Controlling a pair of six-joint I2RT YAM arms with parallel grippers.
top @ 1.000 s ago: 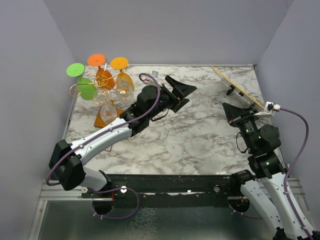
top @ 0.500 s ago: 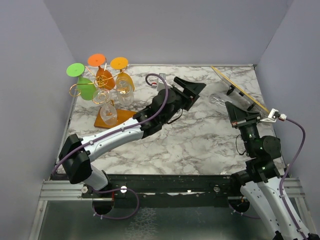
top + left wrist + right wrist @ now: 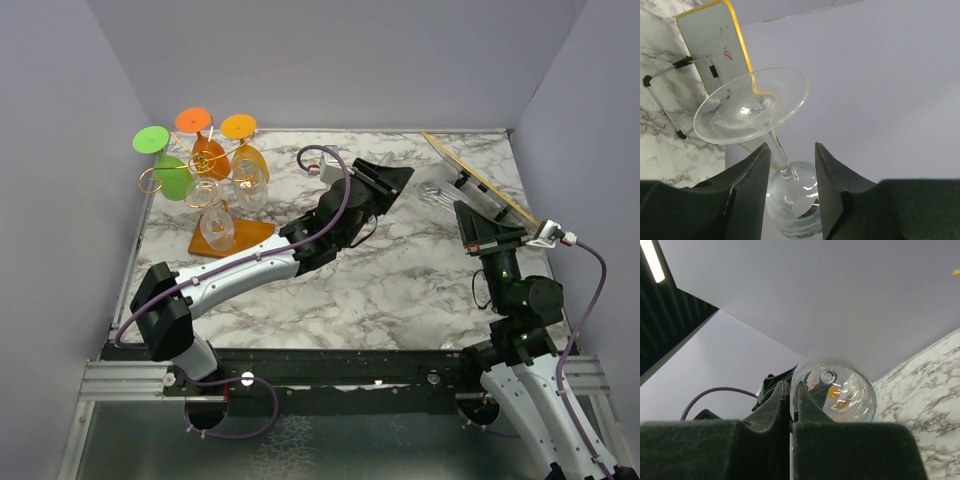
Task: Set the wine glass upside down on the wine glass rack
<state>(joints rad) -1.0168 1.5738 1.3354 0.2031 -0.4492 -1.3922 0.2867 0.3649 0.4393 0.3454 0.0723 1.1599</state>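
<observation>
While the right gripper [image 3: 462,208] pinches the wine glass [image 3: 440,190] by the bowl wall, fingers [image 3: 774,412] pressed tight together, the glass hangs in the air well to the right of the rack [image 3: 245,235], on the opposite side of the table [image 3: 400,285]. It's tilted, approx on its side, w/ the foot pointing back toward the rack & the bowl away from it.

The left gripper [image 3: 398,180] reaches out from the rack side & meets the glass at the stem. In the left wrist view its fingers [image 3: 747,185] stand part spread, one each side of the stem, w/ a gap showing, so not clamped. The stem sits nearer one finger; can't tell if it touches. A dark bit shows inside the bowl low in that view, prob. a right finger.

The rack sits at the table's far-left corner: wooden base, gold wire arms w/ curls. Hung glasses [image 3: 210,155] are on it upside down, feet up: green, orange, yellow, plus a few clear ones.

A yellow-edged board [image 3: 445,148] leans on a thin wire stand past the wine glass, farther again from the rack.
</observation>
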